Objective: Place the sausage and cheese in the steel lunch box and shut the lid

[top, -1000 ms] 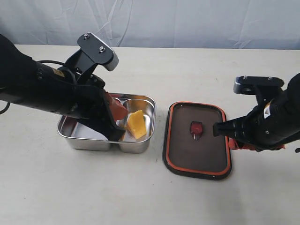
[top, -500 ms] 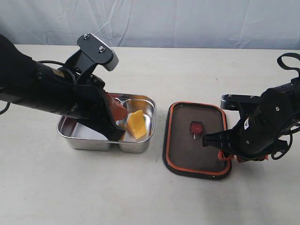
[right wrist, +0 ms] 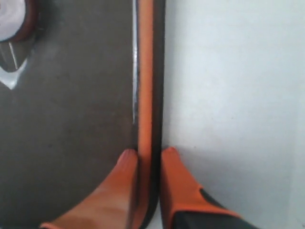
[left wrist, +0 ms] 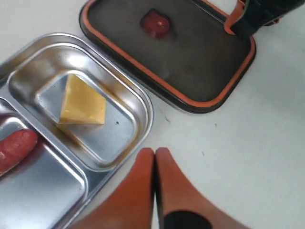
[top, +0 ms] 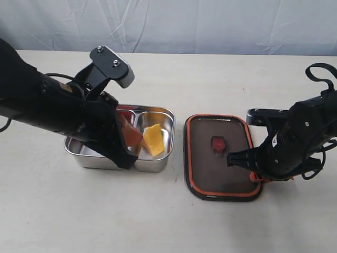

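Left wrist view gives me the shiny steel lunch box [left wrist: 144, 110]: glossy red sausage [left wrist: 14, 149] in one compartment, yellow cheese [left wrist: 82, 101] wedge in the other. My left claw [left wrist: 154, 151] hangs beside it, fingers pressed together, empty; my right claw [right wrist: 148, 153] pinches the orange rim of the dark lid [right wrist: 66, 109].

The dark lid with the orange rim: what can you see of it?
The lid is a dark tinted rectangle with rounded corners, an orange seal round it and a small red tab at its middle. It lies flat on the table beside the steel lunch box, not touching it. The right gripper pinches its rim.
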`<move>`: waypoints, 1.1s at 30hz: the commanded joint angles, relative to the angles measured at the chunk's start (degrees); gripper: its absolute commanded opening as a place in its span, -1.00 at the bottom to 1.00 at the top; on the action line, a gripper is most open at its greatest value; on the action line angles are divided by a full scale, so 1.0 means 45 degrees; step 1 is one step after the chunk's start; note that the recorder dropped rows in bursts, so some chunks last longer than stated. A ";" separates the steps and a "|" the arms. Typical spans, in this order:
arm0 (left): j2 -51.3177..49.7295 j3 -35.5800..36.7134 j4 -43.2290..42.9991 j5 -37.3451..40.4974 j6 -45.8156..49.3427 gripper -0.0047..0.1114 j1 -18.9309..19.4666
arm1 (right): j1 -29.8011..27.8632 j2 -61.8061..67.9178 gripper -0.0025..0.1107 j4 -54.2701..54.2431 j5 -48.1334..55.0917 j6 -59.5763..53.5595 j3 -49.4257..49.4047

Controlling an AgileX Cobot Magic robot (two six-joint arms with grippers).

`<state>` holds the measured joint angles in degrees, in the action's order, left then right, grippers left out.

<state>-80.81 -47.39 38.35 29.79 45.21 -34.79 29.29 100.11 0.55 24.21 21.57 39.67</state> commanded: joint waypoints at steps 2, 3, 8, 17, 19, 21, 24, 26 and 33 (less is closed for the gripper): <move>0.0109 0.0049 -0.0090 0.0657 -0.1068 -0.89 -0.0030 | -0.0035 0.0322 -0.97 0.1053 0.0937 -0.0097 -0.0113; 0.0109 0.0049 -0.0090 0.0657 -0.1296 -0.86 -0.0030 | -0.0035 0.0269 -0.97 0.1198 0.1028 -0.0097 -0.0113; 0.0109 0.0020 0.0204 0.0705 -0.1830 -0.56 -0.0030 | -0.0035 -0.0440 -0.97 0.1338 0.1091 -0.0070 -0.0113; 0.0109 -0.0009 0.2304 0.0629 -0.2003 -0.02 0.0727 | -0.0035 -0.2336 -0.97 0.2092 0.1555 -0.0035 -0.0113; 0.0109 -0.0009 0.3268 0.0696 -0.1874 -0.01 0.1213 | -0.0035 -0.2735 -0.97 0.2090 0.1576 -0.0035 -0.0113; 0.0109 -0.0009 0.4168 0.0951 -0.1438 0.00 0.1750 | -0.0035 -0.3119 -0.97 0.2090 0.1576 -0.0035 -0.0113; 0.0109 -0.0009 0.5822 0.1836 -0.0381 0.00 0.2696 | -0.0035 -0.3738 -0.97 0.2120 0.1553 -0.0006 -0.0113; 0.0109 -0.0009 0.7141 0.2830 0.0396 0.00 0.3316 | -0.0035 -0.4126 -0.97 0.2016 0.1499 -0.0006 -0.0113; 0.0109 -0.0009 0.9663 0.5544 0.2017 0.00 0.4642 | -0.0002 -0.5350 -0.97 0.0572 0.0923 -0.0444 -0.0113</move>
<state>-80.81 -47.39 78.57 51.56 51.78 -15.40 29.29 78.29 5.76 30.11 21.13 39.25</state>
